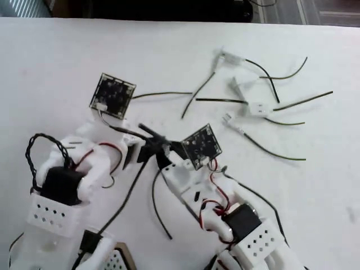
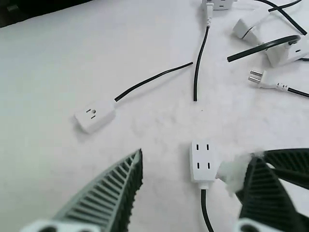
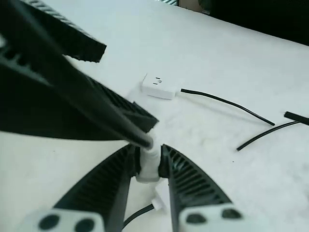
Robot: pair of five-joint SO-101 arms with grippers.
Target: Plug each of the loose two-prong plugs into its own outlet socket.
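There are two arms and two end effectors: the left end effector (image 2: pixel 195 159) and the right end effector (image 3: pixel 149 153). There is one small socket (image 2: pixel 95 115), one block with four slots (image 2: pixel 201 162), one two-prong plug (image 2: pixel 257 77) and one gripped white piece (image 3: pixel 148 166). Three more white cord ends (image 1: pixel 257 108) are too small to tell apart.

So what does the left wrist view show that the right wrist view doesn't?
Left wrist only: the slotted face of a double outlet, a loose two-prong plug and more sockets beyond. Right wrist only: a clear look at the right gripper shut on a white piece. Both: the open left gripper and apparently the same single socket on a black cord.
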